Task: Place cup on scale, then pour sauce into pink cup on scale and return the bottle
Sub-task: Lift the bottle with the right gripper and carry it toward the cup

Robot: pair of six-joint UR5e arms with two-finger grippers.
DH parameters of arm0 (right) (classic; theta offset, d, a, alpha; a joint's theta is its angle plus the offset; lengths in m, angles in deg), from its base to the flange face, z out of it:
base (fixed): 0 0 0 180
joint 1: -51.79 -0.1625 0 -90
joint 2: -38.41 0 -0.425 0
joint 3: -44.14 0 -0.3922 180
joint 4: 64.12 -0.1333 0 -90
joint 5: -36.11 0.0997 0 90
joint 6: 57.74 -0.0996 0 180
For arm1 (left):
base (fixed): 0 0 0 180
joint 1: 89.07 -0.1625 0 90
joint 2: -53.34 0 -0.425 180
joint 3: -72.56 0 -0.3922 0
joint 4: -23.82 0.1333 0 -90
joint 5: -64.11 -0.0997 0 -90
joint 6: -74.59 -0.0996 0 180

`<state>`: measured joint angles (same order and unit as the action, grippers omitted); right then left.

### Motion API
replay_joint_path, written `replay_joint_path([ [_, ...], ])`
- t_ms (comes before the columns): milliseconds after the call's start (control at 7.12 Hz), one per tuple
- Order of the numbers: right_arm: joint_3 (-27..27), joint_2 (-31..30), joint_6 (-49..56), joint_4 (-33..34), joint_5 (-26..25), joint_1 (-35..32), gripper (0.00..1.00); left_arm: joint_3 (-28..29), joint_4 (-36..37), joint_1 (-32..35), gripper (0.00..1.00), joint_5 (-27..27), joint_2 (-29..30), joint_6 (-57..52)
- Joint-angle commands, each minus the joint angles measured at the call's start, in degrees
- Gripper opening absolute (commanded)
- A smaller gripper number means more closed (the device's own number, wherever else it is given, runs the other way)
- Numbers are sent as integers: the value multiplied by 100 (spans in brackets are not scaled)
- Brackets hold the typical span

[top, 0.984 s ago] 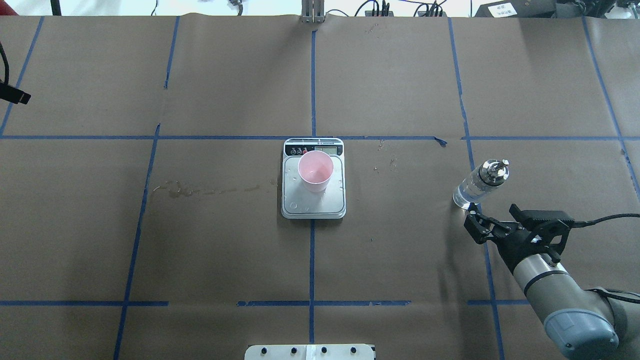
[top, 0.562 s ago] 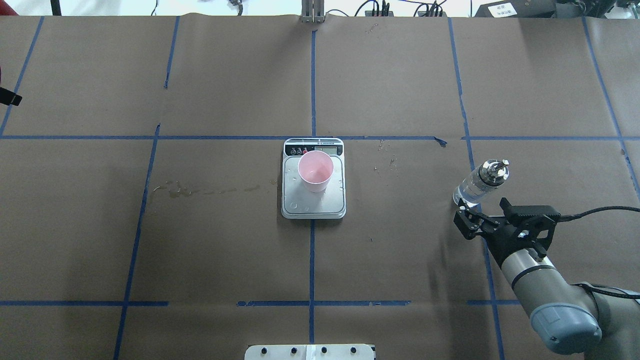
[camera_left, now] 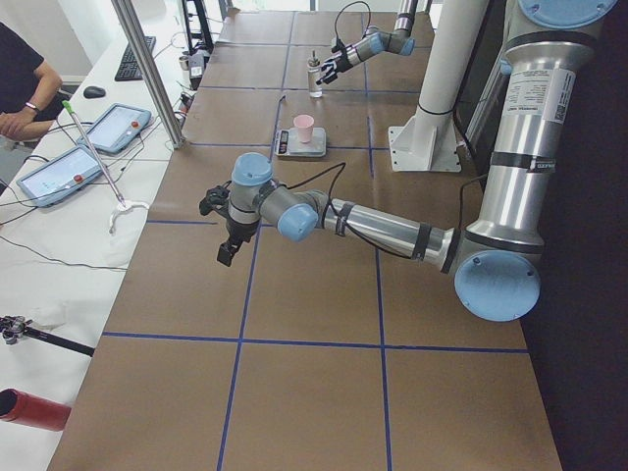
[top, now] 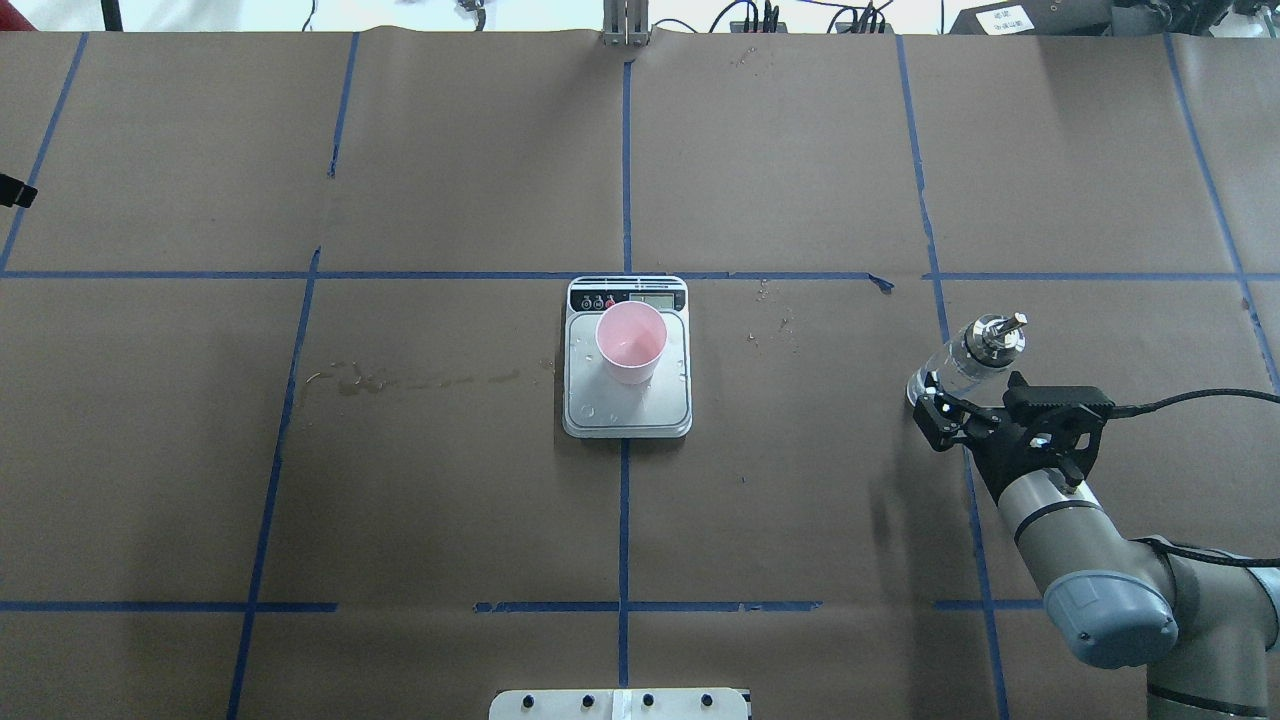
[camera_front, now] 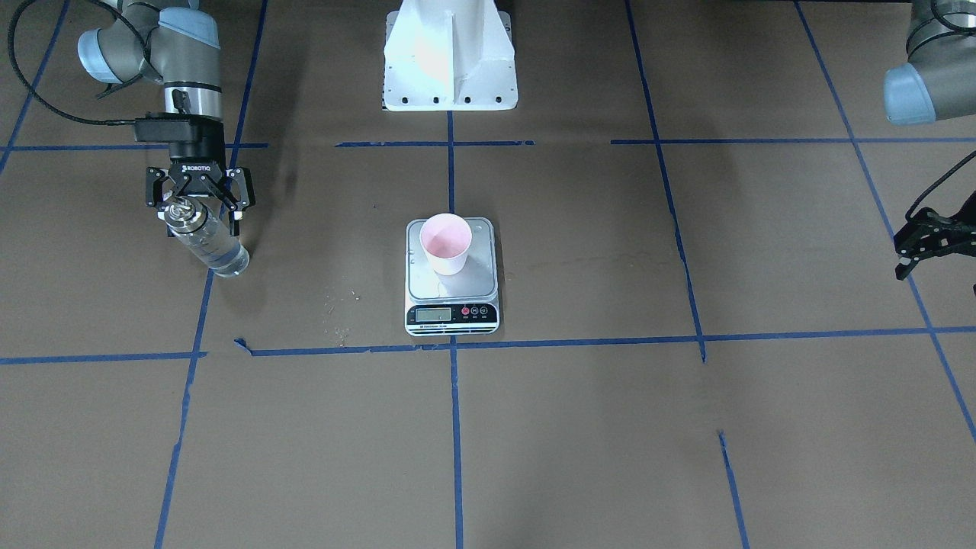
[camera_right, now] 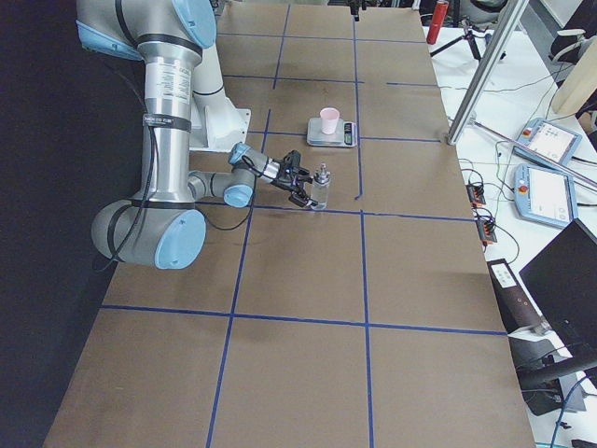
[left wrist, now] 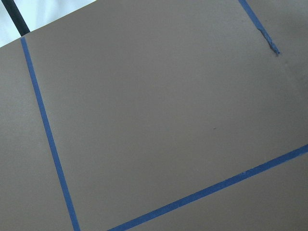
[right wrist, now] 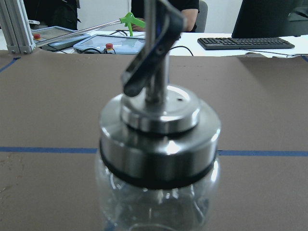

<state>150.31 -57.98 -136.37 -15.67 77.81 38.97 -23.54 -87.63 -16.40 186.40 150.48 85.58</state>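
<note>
One step in hand, as judged: the grasp of the bottle, ahead of any pour.

Item 1. Small clear glass cylindrical bottle (top: 955, 368) with a shiny silver metal collar and pour-spout cap. It stands on the brown paper-covered surface (top: 450, 480), which is marked with blue tape lines. It is on the robot's right side, well apart from the scale. It holds a clear, water-like sauce (camera_front: 223, 257), whose level is hard to read. The right wrist view shows a dark band under the collar, a rounded glass shoulder and a thin spout with a slanted flap.

Item 2. Right end effector (camera_front: 200, 219), black, two-fingered. The fingers are spread, one on each side of the bottle, not clamped. Contact cannot be told.

Handling note: the fingers should close evenly on the glass body below the collar, not on the cap. The bottle should sit centred between them, since a lopsided squeeze would likely tip or twist the smooth glass. It should be lifted upright, spout turned toward the cup.

Item 3. Small pale pink tapered cup (top: 631, 343), upright on the flat square steel-topped digital scale (top: 600, 405), toward its display end. No liquid can be made out inside.

Item 4. Left end effector (camera_front: 926, 236), far to the robot's left over bare surface. Its fingers are apart.
</note>
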Motion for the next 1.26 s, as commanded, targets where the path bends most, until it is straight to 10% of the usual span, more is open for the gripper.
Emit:
replay_joint_path([
  [0, -44, 111, 32, 7, 32, -133, 100, 21, 0, 19, 100, -3, -2, 0],
  [422, -314, 417, 146, 15, 58, -291, 99, -5, 0, 19, 100, -3, -2, 9],
  [562, -377, 593, 138, 7, 49, -300, 20, -5, 0, 19, 100, -3, -2, 9],
  [703, -439, 612, 216, 7, 58, -291, 0, -14, 0, 19, 100, 5, 16, 9],
  [1124, -221, 1059, 1529, 33, 330, -493, 0, -14, 0, 19, 100, 5, 7, 0],
])
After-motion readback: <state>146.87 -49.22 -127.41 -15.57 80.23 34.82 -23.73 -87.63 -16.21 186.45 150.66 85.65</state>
